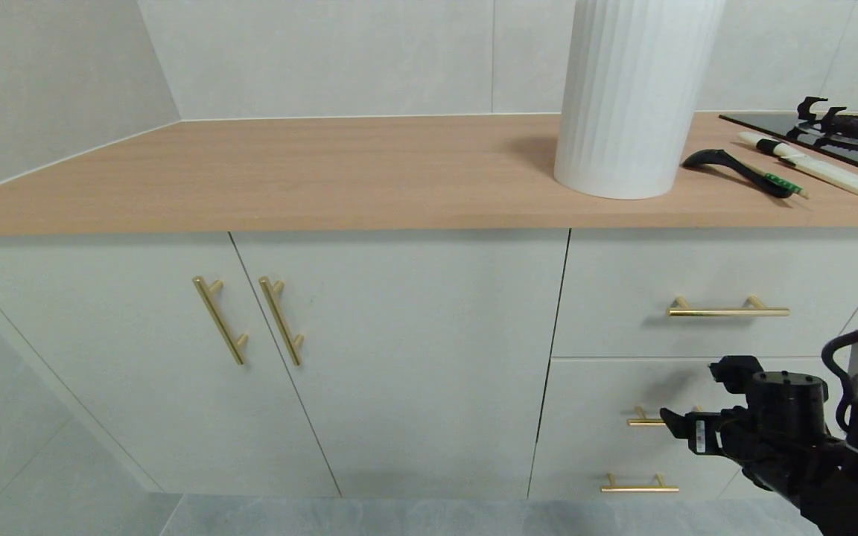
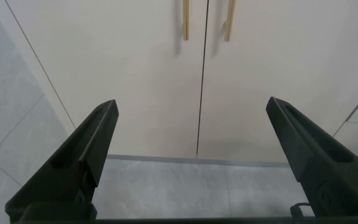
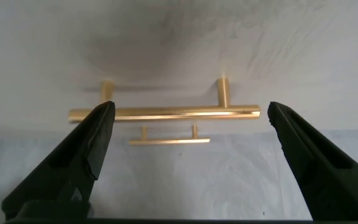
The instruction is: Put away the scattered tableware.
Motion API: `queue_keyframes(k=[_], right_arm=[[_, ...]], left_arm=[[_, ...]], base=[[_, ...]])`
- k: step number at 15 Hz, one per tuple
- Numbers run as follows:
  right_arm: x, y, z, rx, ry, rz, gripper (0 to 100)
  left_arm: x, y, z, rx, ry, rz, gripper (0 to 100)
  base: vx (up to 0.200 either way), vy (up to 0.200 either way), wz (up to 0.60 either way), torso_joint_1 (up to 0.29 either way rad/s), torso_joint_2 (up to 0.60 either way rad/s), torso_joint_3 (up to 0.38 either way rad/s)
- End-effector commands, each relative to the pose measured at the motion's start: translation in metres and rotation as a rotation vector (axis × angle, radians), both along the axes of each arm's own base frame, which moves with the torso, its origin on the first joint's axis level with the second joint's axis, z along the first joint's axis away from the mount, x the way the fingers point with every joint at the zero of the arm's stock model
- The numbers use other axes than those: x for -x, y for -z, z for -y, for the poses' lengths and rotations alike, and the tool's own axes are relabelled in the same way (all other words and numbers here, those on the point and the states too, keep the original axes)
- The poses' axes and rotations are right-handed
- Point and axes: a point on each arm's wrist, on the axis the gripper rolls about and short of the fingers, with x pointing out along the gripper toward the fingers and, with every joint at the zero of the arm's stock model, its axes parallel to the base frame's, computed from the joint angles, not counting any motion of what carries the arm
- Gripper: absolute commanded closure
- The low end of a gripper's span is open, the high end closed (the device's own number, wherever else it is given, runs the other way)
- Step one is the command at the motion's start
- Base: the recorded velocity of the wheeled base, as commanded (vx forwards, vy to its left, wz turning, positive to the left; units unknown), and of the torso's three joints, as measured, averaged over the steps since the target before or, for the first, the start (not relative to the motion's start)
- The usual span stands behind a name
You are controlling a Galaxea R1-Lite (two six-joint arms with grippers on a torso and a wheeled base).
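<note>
Wood-grain tabletop (image 1: 325, 171): we see it run along the tiled wall, above pale cabinet fronts.
Tableware: a black spoon (image 1: 727, 165) and a pale knife (image 1: 831, 173) lie on the tabletop, between the white ribbed container (image 1: 634, 97) and the stove (image 1: 850, 134).
Unclear bit: a small green piece (image 1: 785, 183) sits at the end of the spoon's handle; we cannot make out what it is.
White ribbed container: upright on the tabletop, its top cut off by the picture's edge.
Stove: at the far right, cut off by the edge.
Right tool (image 3: 189, 109): open, fingers spread wide, low before the drawer fronts. The middle drawer handle (image 3: 166, 114) lies across the gap, beyond the fingertips; we cannot tell whether anything touches. From the head view this tool hides most of that handle.
Other drawer handles: the top handle (image 1: 727, 309) above the tool, the bottom handle (image 1: 639, 487) below it.
Left tool (image 2: 191, 102): open, fingers wide apart, facing two cabinet doors (image 2: 260, 93) near the floor; the door handles (image 2: 185, 18) are cut off above.
</note>
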Motion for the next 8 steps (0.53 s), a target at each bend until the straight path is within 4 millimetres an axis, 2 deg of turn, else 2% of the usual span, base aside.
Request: queue_keyframes(k=[1, 8], right_arm=[[-0.0006, 0.0161, -0.0004, 0.008, 0.002, -0.046, 0], [-0.0092, 0.0199, -0.0010, -0.013, 0.030, -0.022, 0]], left_arm=[[-0.0001, 0.0000, 0.0000, 0.001, -0.001, -0.001, 0], [-0.0001, 0.0000, 0.0000, 0.001, -0.001, -0.001, 0]], base=[[0.000, 0.000, 0.00, 0.000, 0.00, 0.000], [0.000, 0.000, 0.00, 0.000, 0.00, 0.000]])
